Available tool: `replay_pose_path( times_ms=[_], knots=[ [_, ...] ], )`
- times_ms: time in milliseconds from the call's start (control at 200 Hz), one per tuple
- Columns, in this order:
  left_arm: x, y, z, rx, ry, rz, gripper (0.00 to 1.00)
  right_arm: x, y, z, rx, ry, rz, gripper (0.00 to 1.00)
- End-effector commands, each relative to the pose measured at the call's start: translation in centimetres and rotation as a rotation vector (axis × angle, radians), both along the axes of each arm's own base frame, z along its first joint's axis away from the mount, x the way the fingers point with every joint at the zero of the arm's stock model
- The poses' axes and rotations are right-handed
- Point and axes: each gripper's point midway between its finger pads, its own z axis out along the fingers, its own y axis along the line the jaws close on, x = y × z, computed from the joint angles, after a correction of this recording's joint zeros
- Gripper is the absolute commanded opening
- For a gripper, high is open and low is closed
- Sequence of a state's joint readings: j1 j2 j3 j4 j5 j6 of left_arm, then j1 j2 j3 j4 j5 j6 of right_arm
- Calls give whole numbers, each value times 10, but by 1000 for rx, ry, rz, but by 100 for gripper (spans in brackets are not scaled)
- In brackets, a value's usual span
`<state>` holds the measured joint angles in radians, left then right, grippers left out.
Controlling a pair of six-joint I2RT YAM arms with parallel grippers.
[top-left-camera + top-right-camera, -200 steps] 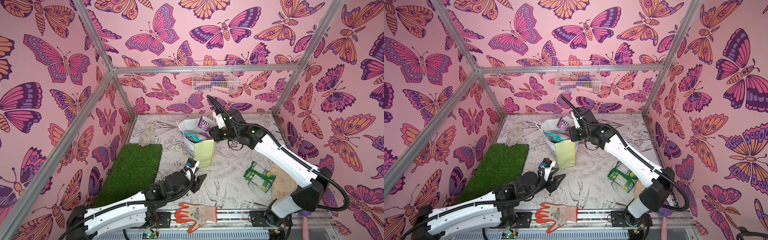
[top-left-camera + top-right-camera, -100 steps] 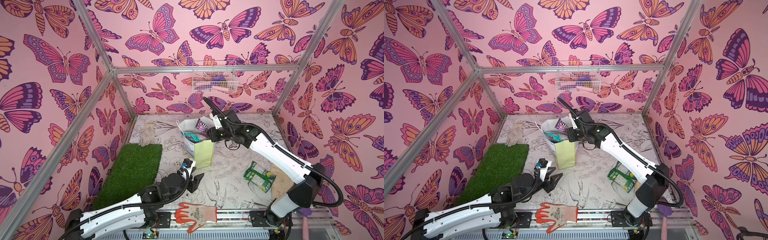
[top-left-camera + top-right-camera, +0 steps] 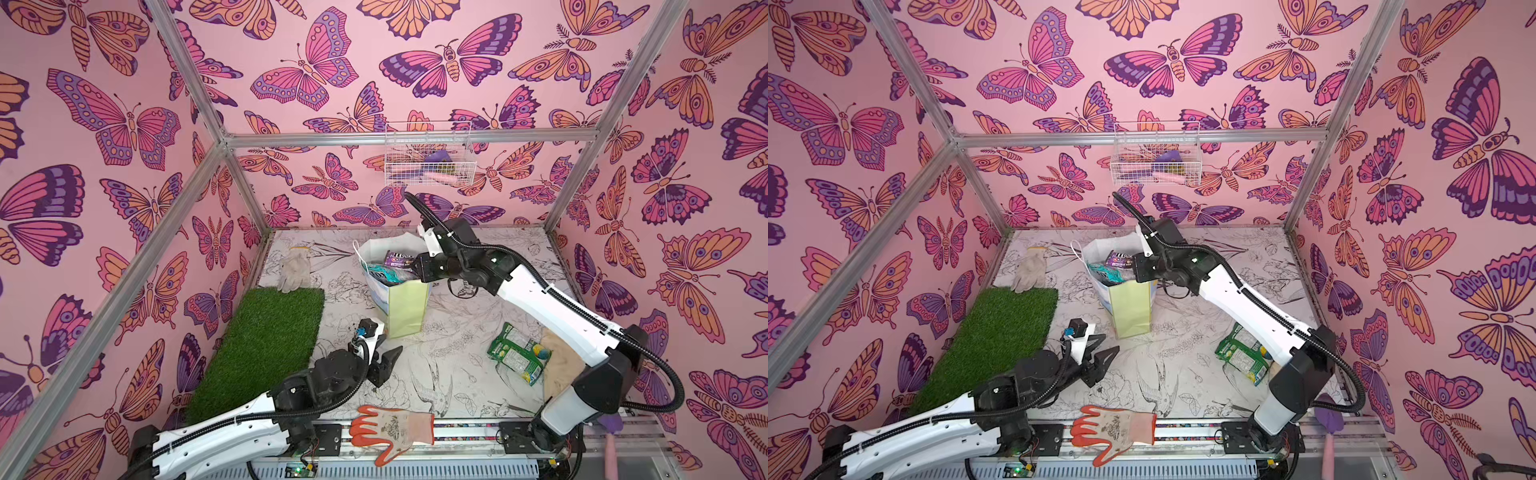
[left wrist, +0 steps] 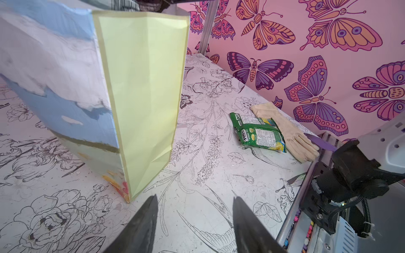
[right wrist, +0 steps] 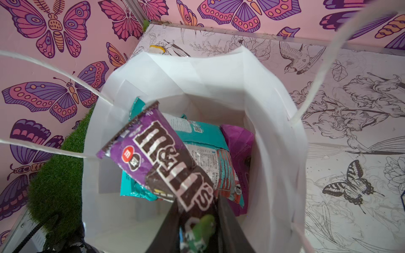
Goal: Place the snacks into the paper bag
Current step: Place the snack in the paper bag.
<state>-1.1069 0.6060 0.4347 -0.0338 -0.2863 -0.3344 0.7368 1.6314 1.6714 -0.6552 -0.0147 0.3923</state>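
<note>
The paper bag (image 3: 405,307) (image 3: 1129,309) stands upright mid-table, pale yellow-green front toward me, white inside (image 5: 197,72). In it lie teal candy bags (image 5: 201,135) and a magenta-purple bag (image 5: 238,140). My right gripper (image 5: 197,203) (image 3: 419,266) is over the bag's mouth, shut on one end of the dark brown M&M's packet (image 5: 162,153) (image 3: 399,259), which slants down into the bag. A green-and-yellow bag (image 3: 517,353) (image 4: 258,133) lies flat on the table at the right. My left gripper (image 4: 194,197) (image 3: 388,353) hangs open and empty near the bag's (image 4: 142,87) foot.
A green grass mat (image 3: 266,345) lies at the left with a pale glove (image 3: 295,268) at its far end. A beige glove (image 3: 559,357) lies beside the green-and-yellow bag. An orange-and-white glove (image 3: 392,428) rests on the front rail. A white wire basket (image 3: 428,162) hangs on the back wall.
My right gripper has edged a little to the left over the bag's mouth with the M&M's packet. The left arm has barely shifted.
</note>
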Motion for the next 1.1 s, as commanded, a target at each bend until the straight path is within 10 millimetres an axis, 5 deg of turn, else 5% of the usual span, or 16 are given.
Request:
replay_pose_path(
  times_ms=[0,441,701,951,1097],
  knots=[
    [0,6,-8,20,3,15,57,0,4,4,-11,-10,6,26],
    [-2,13,-4,2,-11,27,57,-2,9,5,-11,-10,15,27],
    [-3,16,-3,-4,-12,31,57,-2,10,6,-11,-10,18,47],
    [-5,12,-1,-6,-8,7,57,-10,10,17,5,-23,30,54],
    [-6,3,0,18,5,-25,58,-22,7,29,37,-43,49,68]
  ],
)
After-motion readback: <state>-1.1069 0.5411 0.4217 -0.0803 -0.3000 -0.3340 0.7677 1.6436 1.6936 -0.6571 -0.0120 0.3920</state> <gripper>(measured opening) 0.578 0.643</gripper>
